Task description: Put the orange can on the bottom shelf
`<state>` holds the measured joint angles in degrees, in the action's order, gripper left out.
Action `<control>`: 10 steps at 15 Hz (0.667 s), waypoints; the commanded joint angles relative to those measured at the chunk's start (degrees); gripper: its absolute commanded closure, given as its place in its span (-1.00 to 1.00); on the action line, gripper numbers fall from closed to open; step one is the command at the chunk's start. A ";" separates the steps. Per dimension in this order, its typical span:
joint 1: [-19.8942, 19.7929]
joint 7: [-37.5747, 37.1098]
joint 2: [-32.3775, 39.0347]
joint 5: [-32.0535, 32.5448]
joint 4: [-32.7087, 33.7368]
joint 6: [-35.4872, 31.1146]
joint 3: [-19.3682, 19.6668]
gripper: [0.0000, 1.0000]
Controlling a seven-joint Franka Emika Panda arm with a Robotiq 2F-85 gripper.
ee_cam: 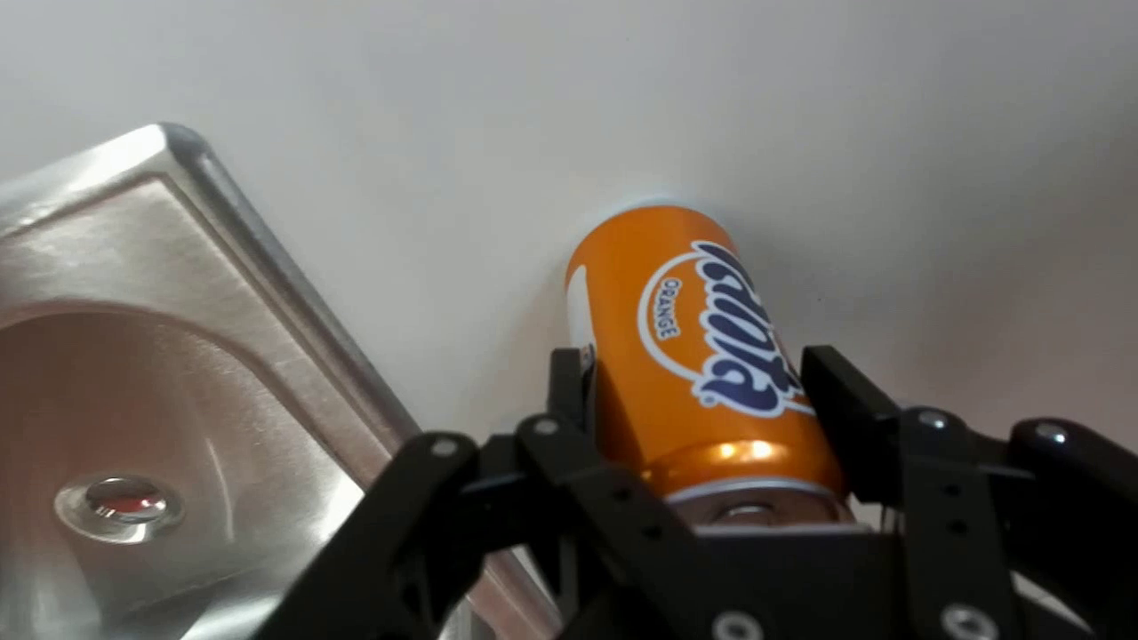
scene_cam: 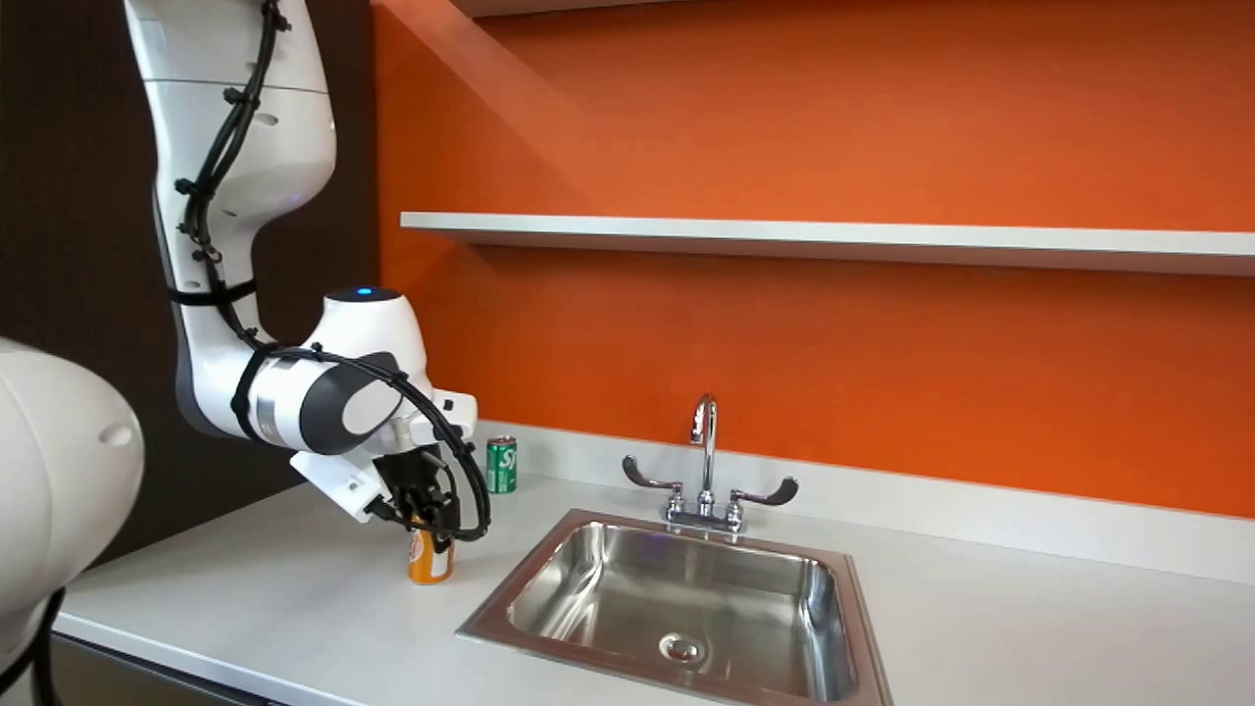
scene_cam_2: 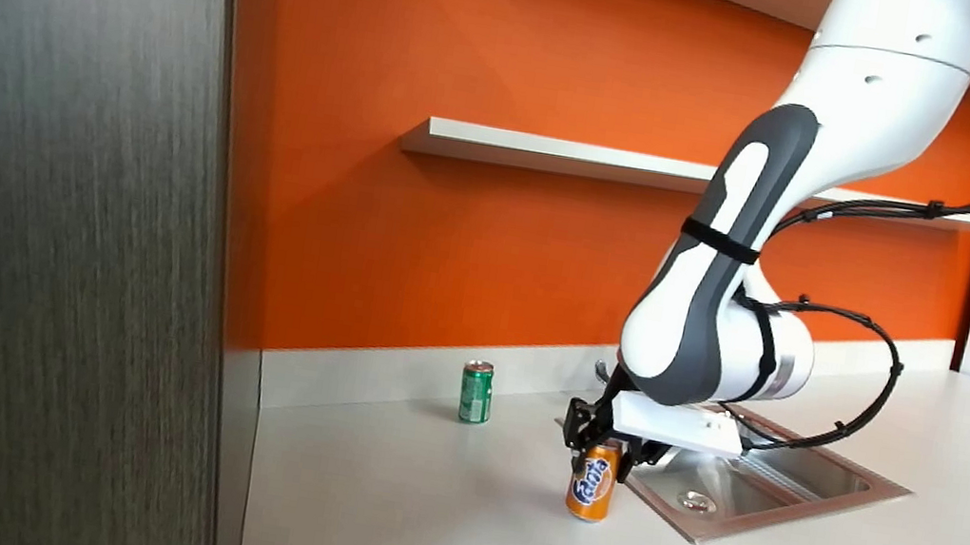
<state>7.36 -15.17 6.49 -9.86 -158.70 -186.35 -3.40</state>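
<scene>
1. In an exterior view, orange can (scene_cam: 431, 563) is standing inboard of the counter (scene_cam: 284, 588)'s front edge.
2. In an exterior view, low lift could be clipping bottom shelf (scene_cam_2: 575, 152).
3. Wrist view: gripper (ee_cam: 696, 369) is grasping orange can's upper half; weak squeeze risking slip.

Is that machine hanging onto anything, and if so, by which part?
The gripper has its fingers on either side of the orange can, at its upper half; they are gripping it.
</scene>
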 commanded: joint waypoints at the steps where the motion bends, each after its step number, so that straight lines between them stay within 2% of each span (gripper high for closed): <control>1: -0.39 -0.70 -1.34 -1.28 0.38 1.27 -1.26 0.23; 6: 3.47 -1.78 -8.23 -0.51 -1.55 7.40 1.52 0.23; 8: 4.43 -3.81 -10.90 2.66 -1.02 11.37 3.15 0.23; 10: 2.73 -9.15 -15.29 8.96 -1.21 16.39 1.90 0.23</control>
<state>10.84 -17.58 -0.64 -7.72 -158.72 -177.35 -1.41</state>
